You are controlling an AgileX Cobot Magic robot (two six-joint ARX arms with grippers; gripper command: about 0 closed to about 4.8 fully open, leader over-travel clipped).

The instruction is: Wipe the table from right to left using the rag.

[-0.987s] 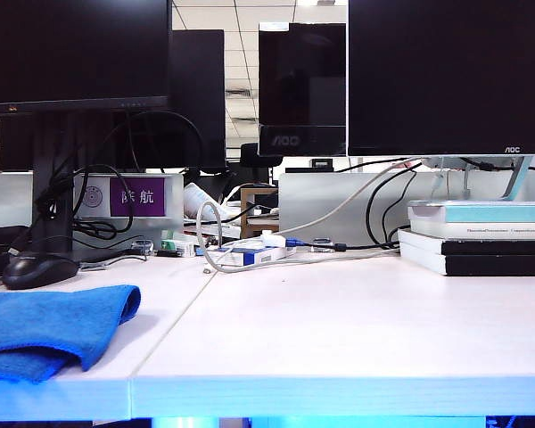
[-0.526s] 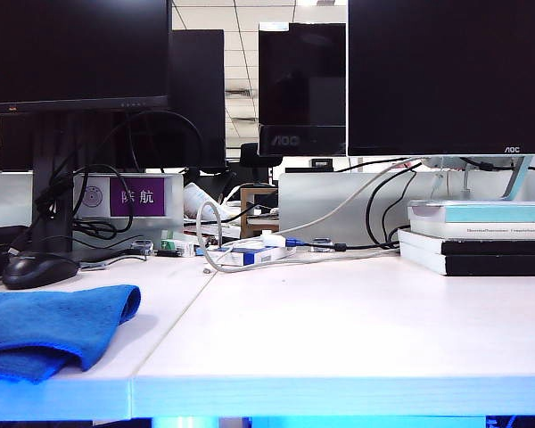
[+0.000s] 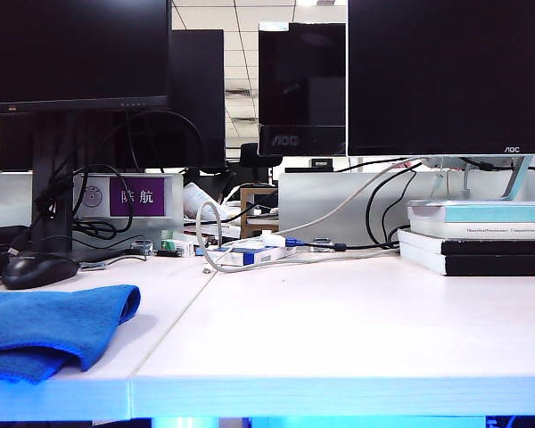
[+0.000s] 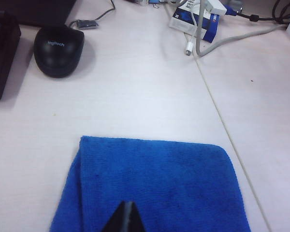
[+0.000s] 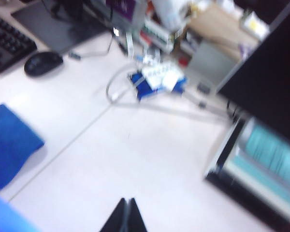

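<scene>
The blue rag point(image 3: 53, 325) lies folded on the left panel of the white table point(image 3: 339, 321), near its front edge. No gripper shows in the exterior view. In the left wrist view my left gripper point(image 4: 127, 205) hangs over the rag point(image 4: 154, 183), shut, with nothing visible between its tips. The blurred right wrist view has my right gripper point(image 5: 127, 200) shut and empty above bare table point(image 5: 135, 159), to the right of the seam, with the rag point(image 5: 12, 142) far off to its side.
A black mouse point(image 3: 37, 269) sits behind the rag, beside a keyboard point(image 5: 7, 41). A blue-and-white box with cables point(image 3: 254, 254) lies at the back middle. Stacked books point(image 3: 481, 236) stand at the back right, under monitors.
</scene>
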